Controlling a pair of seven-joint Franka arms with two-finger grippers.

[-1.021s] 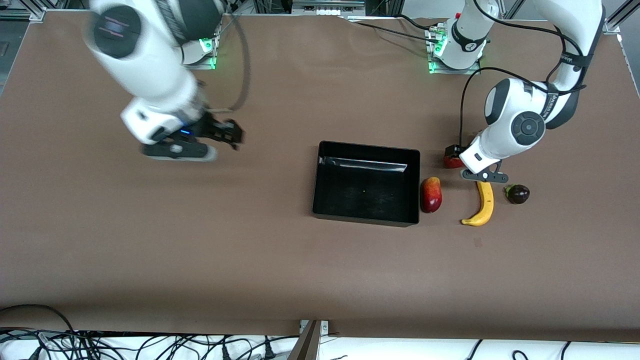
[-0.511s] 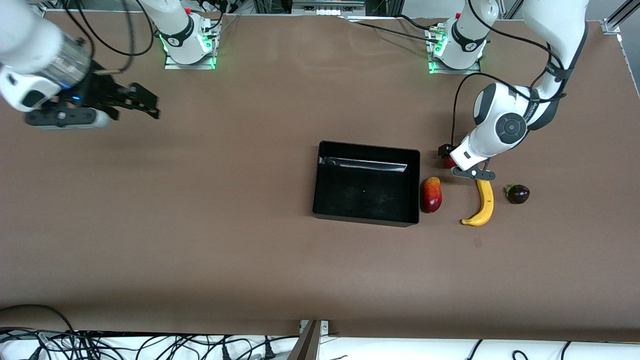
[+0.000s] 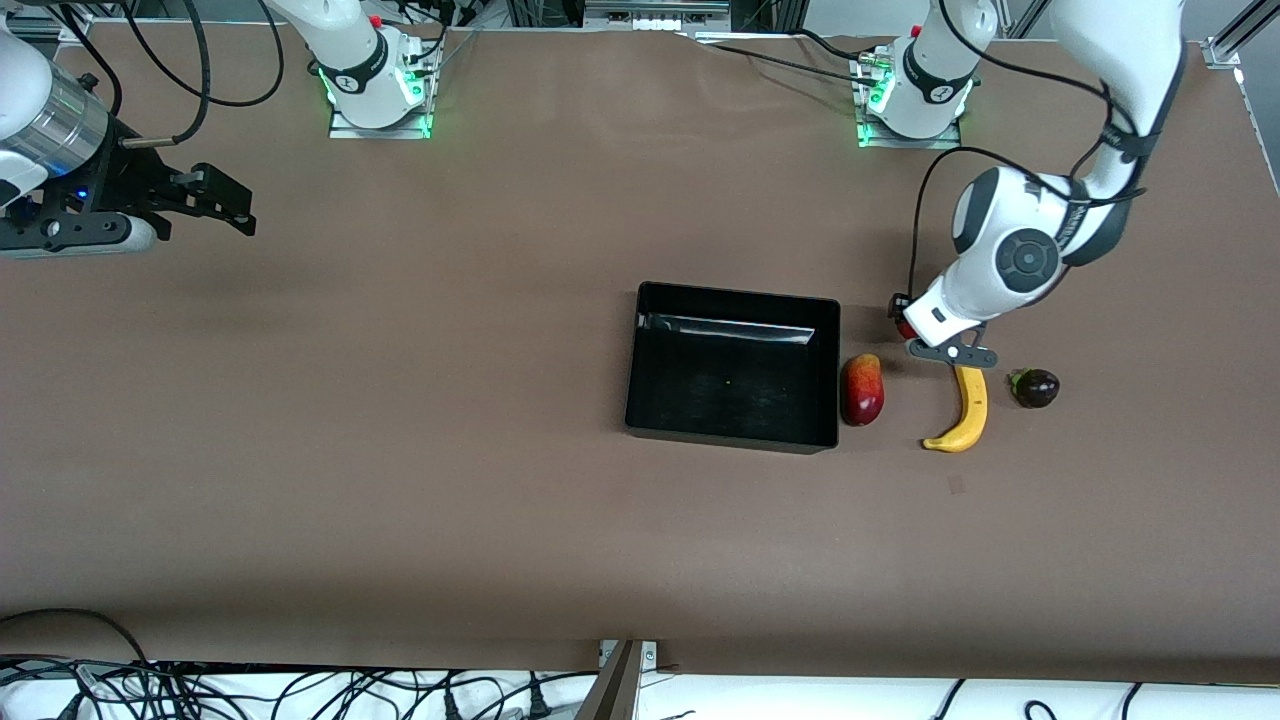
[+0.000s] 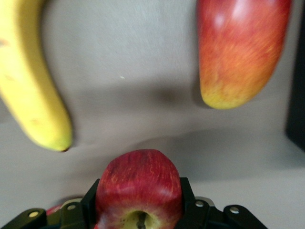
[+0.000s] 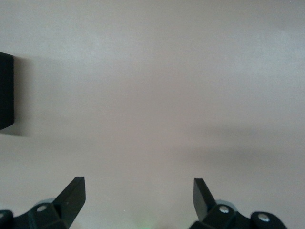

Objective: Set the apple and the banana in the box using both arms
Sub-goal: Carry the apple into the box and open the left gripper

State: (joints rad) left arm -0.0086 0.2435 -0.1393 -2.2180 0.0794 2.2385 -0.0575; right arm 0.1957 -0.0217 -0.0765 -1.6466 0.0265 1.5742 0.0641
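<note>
The apple (image 4: 138,188) sits clamped in the left pincer (image 4: 138,200), low over the counter (image 3: 400,450) beside the box (image 3: 640,400), the left arm bent steeply down. The banana (image 3: 965,412) lies near the box. The right pincer (image 5: 138,193) hangs spread wide, well apart from the box.

A red-orange mango (image 3: 862,389) and a dark purple fruit (image 3: 1036,387) lie on the brown table (image 3: 400,450).

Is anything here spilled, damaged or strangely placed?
Nothing stands out. The box sits upright and empty, the banana lies whole, and the left gripper holds the apple.
</note>
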